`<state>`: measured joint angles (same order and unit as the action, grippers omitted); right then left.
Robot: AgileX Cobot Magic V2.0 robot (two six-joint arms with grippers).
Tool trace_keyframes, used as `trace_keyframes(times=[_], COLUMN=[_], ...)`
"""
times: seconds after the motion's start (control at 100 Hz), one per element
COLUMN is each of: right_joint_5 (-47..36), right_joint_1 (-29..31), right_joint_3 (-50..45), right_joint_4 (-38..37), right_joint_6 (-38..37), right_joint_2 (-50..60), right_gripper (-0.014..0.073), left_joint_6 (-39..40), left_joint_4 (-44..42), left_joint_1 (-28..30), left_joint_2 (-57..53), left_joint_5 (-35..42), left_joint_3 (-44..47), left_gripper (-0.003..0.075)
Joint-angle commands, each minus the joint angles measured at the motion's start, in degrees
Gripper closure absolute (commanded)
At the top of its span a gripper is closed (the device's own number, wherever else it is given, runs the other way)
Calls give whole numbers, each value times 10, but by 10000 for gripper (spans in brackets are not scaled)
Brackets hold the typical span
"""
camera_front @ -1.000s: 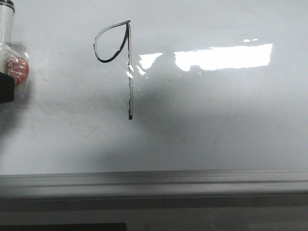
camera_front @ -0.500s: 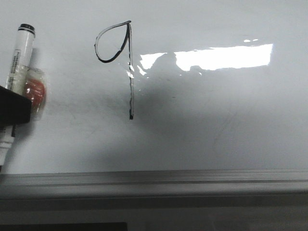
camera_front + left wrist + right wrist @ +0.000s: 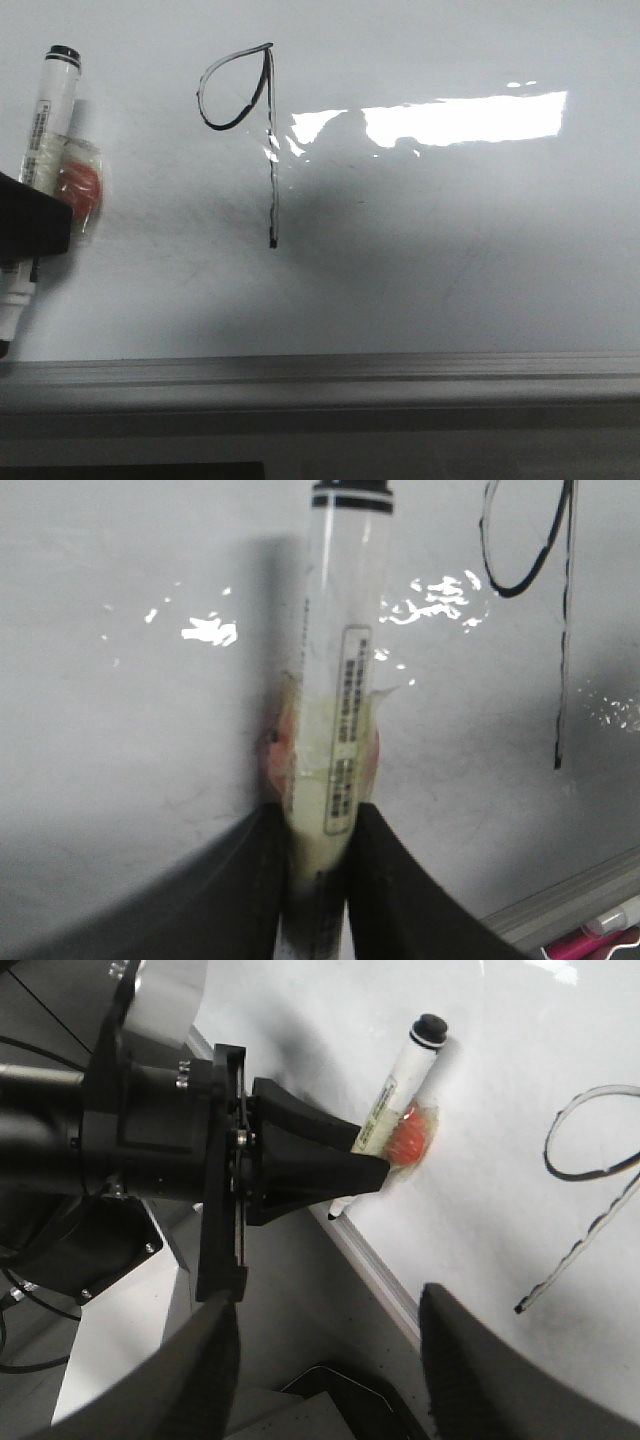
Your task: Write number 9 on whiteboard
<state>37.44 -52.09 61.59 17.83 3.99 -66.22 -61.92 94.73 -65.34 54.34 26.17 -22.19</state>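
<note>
The number 9 (image 3: 271, 190) is drawn in thin black line on the whiteboard (image 3: 450, 250), a loop with a long straight stem. It also shows in the left wrist view (image 3: 563, 660) and the right wrist view (image 3: 580, 1245). My left gripper (image 3: 35, 225) is shut on a white marker (image 3: 45, 120) with an orange-red lump (image 3: 78, 185) taped to it, at the board's left, well left of the 9. The marker's black end points away from me. My right gripper (image 3: 328, 1300) is open and empty, off the board's near edge.
The board's grey aluminium frame (image 3: 320, 375) runs along the near edge. A pink marker (image 3: 600, 940) lies beyond that frame. A dark object (image 3: 340, 1390) sits below the right gripper. Glare patches lie on the board right of the 9.
My left gripper and the marker have moved right and toward the near edge, coming further into the front view. The 9 is unchanged.
</note>
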Motion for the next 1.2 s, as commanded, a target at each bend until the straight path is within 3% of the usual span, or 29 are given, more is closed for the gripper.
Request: trace_keyframes(times=[0.0, 0.12, 0.27, 0.51, 0.58, 0.72, 0.96, 1.19], right_joint_5=[-30, -31, -39, -73, -105, -200, -410, -448], right_joint_1=[2, 2, 2, 2, 2, 2, 2, 2], right_joint_3=[19, 19, 18, -12, -42, -138, -377, -551], right_joint_4=[10, 10, -10, -66, -80, -116, -170, -170], right_joint_6=[4, 4, 4, 4, 4, 5, 7, 7], right_joint_2=[15, 15, 26, 86, 116, 195, 386, 538], right_gripper=[251, 251, 286, 666, 663, 663, 662, 663], left_joint_6=[0, 0, 0, -2, -18, -63, -97, -98], left_joint_4=[-27, -27, -42, -46, -47, -47, -51, -51], left_joint_1=[-3, -3, -3, -3, -3, -3, -3, -3], left_joint_2=[0, 0, -21, -106, -137, -194, -259, -268], left_joint_5=[-1, -1, -1, 0, -14, -53, -70, -87], left_joint_3=[-19, -19, -19, -19, -17, -2, 64, 91], left_gripper=[514, 421, 414, 431, 497, 741, 741, 741])
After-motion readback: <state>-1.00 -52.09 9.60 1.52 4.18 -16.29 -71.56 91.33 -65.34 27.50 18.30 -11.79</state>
